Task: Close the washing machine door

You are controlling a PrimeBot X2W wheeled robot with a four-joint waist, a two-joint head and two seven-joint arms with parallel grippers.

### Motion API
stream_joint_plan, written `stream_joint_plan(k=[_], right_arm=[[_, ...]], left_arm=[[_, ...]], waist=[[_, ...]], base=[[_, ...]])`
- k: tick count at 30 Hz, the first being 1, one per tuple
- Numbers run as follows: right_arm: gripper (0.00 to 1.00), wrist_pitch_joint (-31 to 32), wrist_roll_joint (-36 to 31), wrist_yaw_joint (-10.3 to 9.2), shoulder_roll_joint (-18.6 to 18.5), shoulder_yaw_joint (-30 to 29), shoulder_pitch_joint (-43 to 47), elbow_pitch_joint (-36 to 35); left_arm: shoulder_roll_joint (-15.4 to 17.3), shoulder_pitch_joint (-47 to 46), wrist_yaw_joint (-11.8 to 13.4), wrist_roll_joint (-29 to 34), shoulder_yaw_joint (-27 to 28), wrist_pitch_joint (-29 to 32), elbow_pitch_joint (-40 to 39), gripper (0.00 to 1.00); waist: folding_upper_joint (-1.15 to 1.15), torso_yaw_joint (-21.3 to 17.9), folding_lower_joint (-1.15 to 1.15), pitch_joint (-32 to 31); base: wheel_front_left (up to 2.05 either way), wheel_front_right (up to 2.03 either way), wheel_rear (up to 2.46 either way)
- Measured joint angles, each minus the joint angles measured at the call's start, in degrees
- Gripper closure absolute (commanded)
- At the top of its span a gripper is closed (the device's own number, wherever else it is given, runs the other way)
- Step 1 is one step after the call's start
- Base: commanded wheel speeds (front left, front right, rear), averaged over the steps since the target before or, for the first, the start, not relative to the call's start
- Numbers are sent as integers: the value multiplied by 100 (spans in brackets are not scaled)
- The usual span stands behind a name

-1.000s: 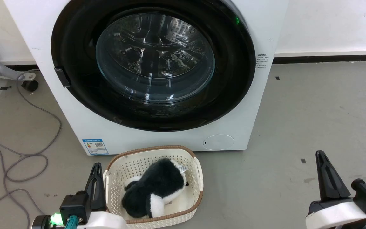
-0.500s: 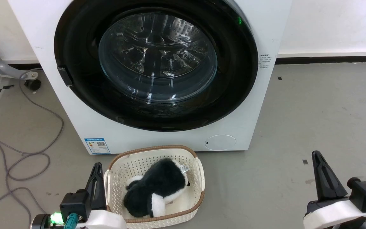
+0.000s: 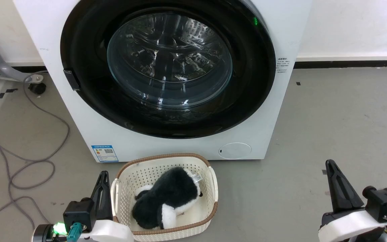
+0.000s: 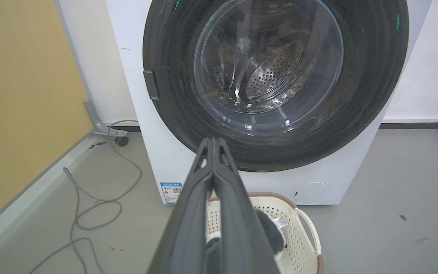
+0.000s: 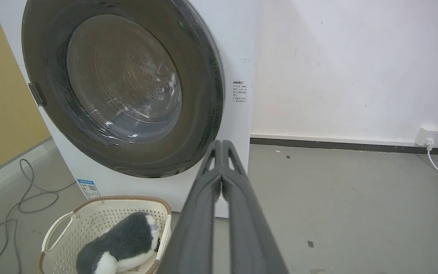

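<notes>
Two grippers sit at the bottom of the head view. The left gripper (image 3: 104, 175) is just beside the left wall of a cream basket (image 3: 166, 157), and the right gripper (image 3: 330, 165) is well off to the side over bare grey floor (image 3: 331, 117). Both point up toward the washing machine (image 3: 180, 148), which stands beyond the basket. The washing machine door (image 3: 169, 60) lies against the machine's front, its black rim ringing the glass bowl. It is well apart from both grippers and higher in the picture. A black-and-white plush toy (image 3: 166, 201) lies in the basket, and a grey cable (image 3: 68, 129) loops over the floor on the left.

From the left wrist, that gripper's two fingers are pressed together with nothing between them. Their tips overlap the lower edge of the door's rim in the picture, but the basket lies in between, so nothing touches.

From the right wrist, the fingers are likewise clamped together on nothing and aimed at the machine's lower right corner. The door is up to the left and looks flush with the white front, though from this slant I cannot be sure it is latched.
</notes>
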Motion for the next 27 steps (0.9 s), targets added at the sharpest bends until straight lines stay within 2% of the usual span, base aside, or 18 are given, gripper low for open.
stream_joint_plan(k=[27], right_arm=[[100,302,-171,0,0,132,0,-100]], left_arm=[[0,-44,-154,59,59,311,-109,100]], waist=[[0,95,0,-2]], base=[[0,0,0]])
